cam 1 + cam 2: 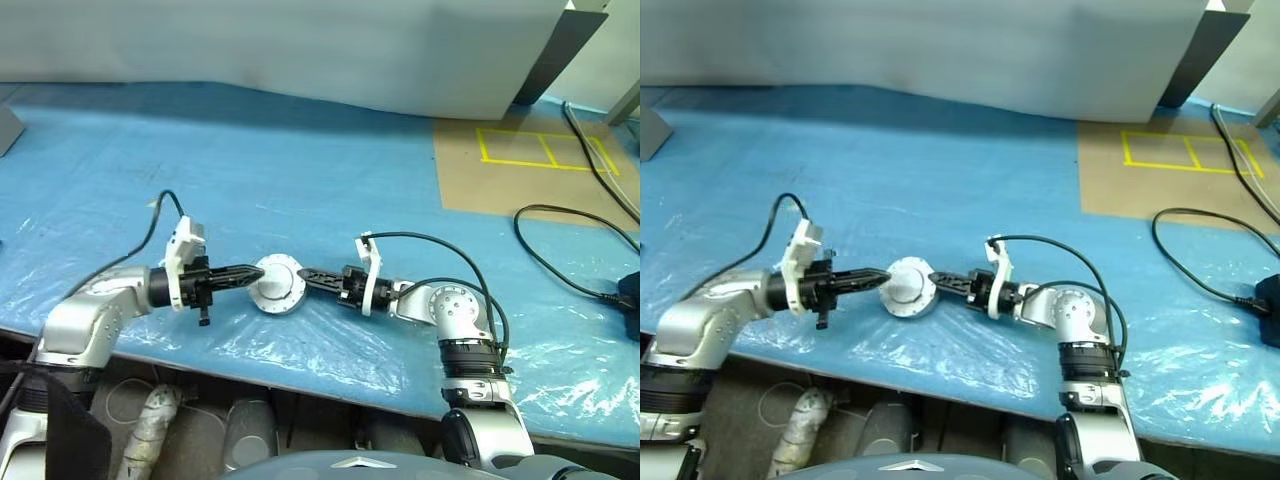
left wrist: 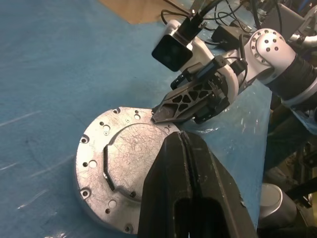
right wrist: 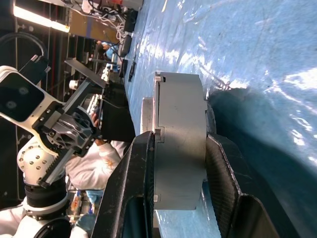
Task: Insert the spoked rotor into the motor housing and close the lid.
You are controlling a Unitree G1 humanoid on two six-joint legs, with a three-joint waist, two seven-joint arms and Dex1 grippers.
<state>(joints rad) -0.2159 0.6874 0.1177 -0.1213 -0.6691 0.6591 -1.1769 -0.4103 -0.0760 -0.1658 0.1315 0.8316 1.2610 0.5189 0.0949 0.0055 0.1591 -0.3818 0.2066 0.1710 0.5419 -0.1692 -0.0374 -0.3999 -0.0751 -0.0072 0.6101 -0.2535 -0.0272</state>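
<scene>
The motor housing (image 1: pixel 278 285) sits near the front edge of the blue counter (image 1: pixel 300 160), between both arms. Its top looks like a flat silver plate w/ small holes, so the lid seems on already & the job looks nearly done; can't see the rotor inside. Right end effector (image 3: pixel 179 163) is grasping the housing by its top and bottom. Left end effector (image 1: pixel 255 271) is clenched tight, holding nothing, tip by the rim. Both arms reach inward, about level.
</scene>
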